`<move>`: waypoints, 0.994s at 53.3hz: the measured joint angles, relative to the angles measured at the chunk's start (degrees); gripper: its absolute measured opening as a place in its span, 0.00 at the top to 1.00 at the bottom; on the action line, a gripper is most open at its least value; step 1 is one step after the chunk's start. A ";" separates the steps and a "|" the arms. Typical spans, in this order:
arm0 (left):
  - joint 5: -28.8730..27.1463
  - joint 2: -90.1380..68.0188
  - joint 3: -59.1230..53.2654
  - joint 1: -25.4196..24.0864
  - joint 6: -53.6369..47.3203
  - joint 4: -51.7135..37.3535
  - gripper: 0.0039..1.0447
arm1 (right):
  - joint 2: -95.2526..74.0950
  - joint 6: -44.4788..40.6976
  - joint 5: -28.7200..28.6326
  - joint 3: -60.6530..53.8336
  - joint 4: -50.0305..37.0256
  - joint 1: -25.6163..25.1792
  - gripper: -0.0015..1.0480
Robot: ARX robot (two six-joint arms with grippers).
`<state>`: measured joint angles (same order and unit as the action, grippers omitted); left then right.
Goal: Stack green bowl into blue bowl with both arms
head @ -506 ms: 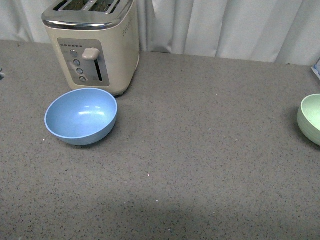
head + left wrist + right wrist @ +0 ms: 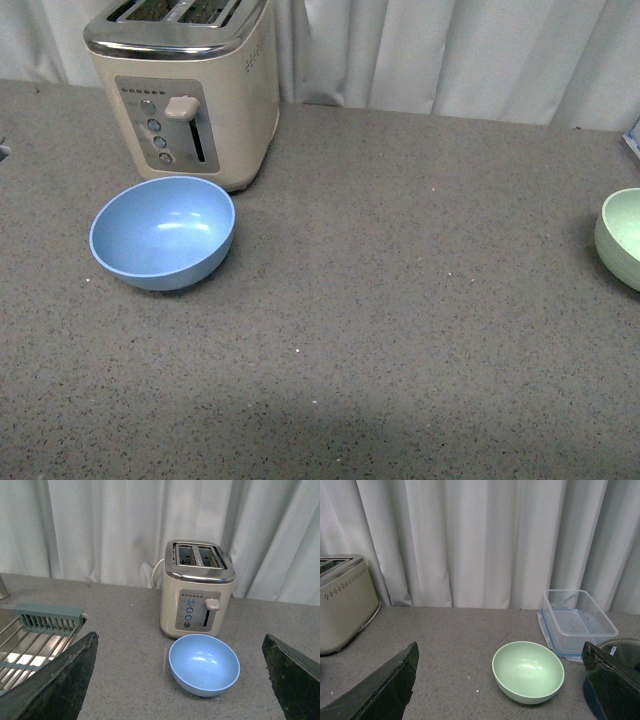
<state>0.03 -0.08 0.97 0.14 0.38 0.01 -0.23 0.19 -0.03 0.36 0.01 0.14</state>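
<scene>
The blue bowl (image 2: 162,232) sits upright on the grey counter just in front of the toaster (image 2: 185,85); it also shows in the left wrist view (image 2: 204,664). The green bowl (image 2: 622,237) sits at the counter's far right edge, partly cut off; the right wrist view shows it whole (image 2: 528,671). Neither arm shows in the front view. My left gripper (image 2: 185,680) is open and empty, its fingers (image 2: 60,680) wide apart, short of the blue bowl. My right gripper (image 2: 502,685) is open and empty, short of the green bowl.
A clear plastic container with a blue-edged lid (image 2: 575,620) and a dark round lid (image 2: 625,652) lie beside the green bowl. A sink with a wire rack (image 2: 35,640) lies left of the toaster. White curtains hang behind the counter.
</scene>
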 joint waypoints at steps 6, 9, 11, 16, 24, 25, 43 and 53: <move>0.00 0.00 0.00 0.00 0.00 0.00 0.06 | -0.02 0.00 0.00 0.00 0.00 0.00 0.09; 0.00 0.00 0.00 0.00 0.00 0.00 0.06 | -0.02 0.00 0.00 0.00 0.00 0.00 0.09; 0.00 0.00 0.00 0.00 0.00 0.00 0.06 | -0.02 0.00 0.00 0.00 0.00 0.00 0.09; 0.00 0.00 0.00 0.00 0.00 0.00 0.06 | -0.02 0.00 0.00 0.00 0.00 0.00 0.09; 0.00 0.00 0.00 0.00 0.00 0.00 0.06 | -0.02 0.00 0.00 0.00 0.00 0.00 0.09; 0.00 0.00 0.00 0.00 0.00 0.00 0.06 | -0.02 0.00 0.00 0.00 0.00 0.00 0.09; 0.00 0.00 0.00 0.00 0.00 0.00 0.06 | -0.02 0.00 0.00 0.00 0.00 0.00 0.09; 0.00 0.00 0.00 0.00 0.00 0.00 0.06 | -0.02 0.00 0.00 0.00 0.00 0.00 0.09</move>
<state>0.03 -0.08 0.97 0.14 0.38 0.01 -0.25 0.19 -0.03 0.36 0.01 0.14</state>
